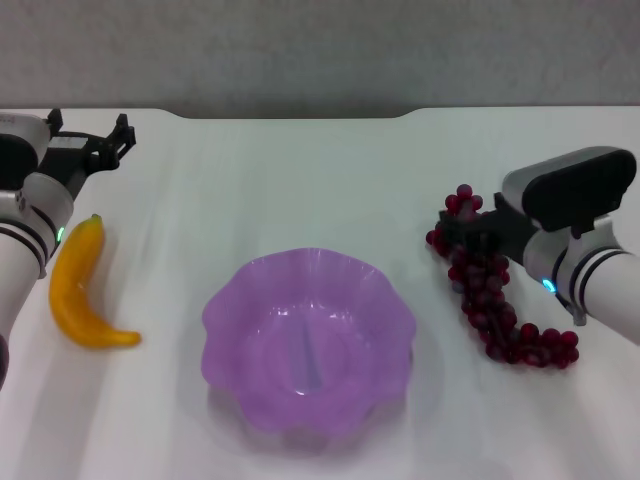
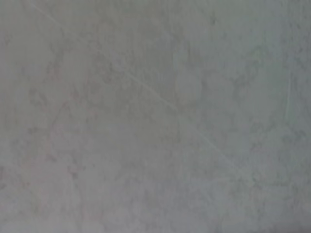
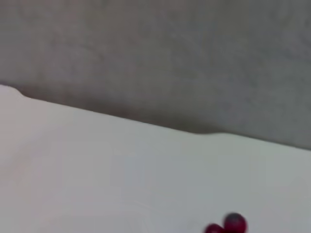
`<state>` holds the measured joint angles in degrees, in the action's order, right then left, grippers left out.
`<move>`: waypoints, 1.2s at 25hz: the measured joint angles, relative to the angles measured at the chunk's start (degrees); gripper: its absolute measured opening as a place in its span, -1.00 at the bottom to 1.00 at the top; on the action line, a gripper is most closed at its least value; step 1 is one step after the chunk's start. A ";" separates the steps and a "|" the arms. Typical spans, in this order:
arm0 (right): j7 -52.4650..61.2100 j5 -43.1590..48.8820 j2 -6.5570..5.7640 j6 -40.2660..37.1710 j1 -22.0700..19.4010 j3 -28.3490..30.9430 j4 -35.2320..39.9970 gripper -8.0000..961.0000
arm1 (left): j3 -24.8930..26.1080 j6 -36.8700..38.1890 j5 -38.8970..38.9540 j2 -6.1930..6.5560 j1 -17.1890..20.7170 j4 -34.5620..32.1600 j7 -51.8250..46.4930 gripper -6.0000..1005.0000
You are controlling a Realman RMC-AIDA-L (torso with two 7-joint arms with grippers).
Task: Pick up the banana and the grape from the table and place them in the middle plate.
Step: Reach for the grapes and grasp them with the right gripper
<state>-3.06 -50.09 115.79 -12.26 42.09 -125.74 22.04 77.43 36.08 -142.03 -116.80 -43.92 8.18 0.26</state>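
The orange-yellow banana (image 1: 84, 291) lies on the white table (image 1: 300, 180) at the left, its green tip pointing away from me. My left gripper (image 1: 118, 140) hovers open beyond the banana, near the table's back edge, holding nothing. The purple scalloped middle plate (image 1: 228, 305) sits empty at the centre front. On the right, the long bunch of dark red grape (image 1: 497, 300) lies on the table. My right gripper (image 1: 468, 233) is low over the bunch's far end and covers part of it. The right wrist view catches only a couple of grapes (image 3: 228, 225) at its edge.
The table's rounded back edge (image 1: 300, 113) meets a grey wall (image 1: 320, 50) behind it. In the left wrist view there is just a grey mottled surface (image 2: 155, 116). White tabletop separates the plate from each fruit.
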 joint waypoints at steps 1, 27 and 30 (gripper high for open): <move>0.11 -0.11 0.05 -0.86 -0.31 -0.77 0.41 0.83 | 0.00 -0.02 0.00 0.00 0.00 0.00 0.00 0.78; 5.42 -0.36 0.00 7.01 -3.84 -2.82 3.99 0.83 | -0.06 -0.99 -0.04 -0.01 0.58 -0.23 0.19 0.78; 5.45 -0.35 0.02 6.46 -5.18 -2.57 4.87 0.83 | -0.07 -1.07 -0.06 0.01 0.67 -0.35 0.18 0.78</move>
<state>2.40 -50.45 115.81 -5.80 36.91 -128.31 26.92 77.35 35.01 -142.09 -116.79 -43.25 7.83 0.44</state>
